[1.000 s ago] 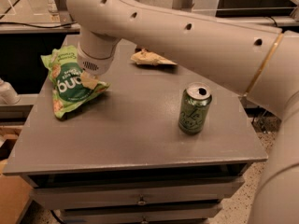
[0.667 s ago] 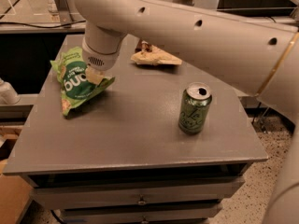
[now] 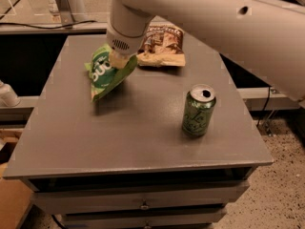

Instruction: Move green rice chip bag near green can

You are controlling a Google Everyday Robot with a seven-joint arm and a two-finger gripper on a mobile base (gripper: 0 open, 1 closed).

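Grey desk top (image 3: 143,147) is being shared by three things. One green rice chip bag (image 3: 101,78) is being held up above the back left part, pinched tight by the one gripper (image 3: 119,60). One green can (image 3: 198,112) is being left standing near the right edge, well apart. One brown chip bag (image 3: 159,46) is being left by the back edge. Lifting looks done; carrying to the can is not.

Lab: cables (image 3: 47,24), speckled floor (image 3: 282,175), drawer cabinet (image 3: 143,137) under end effector (image 3: 119,60).
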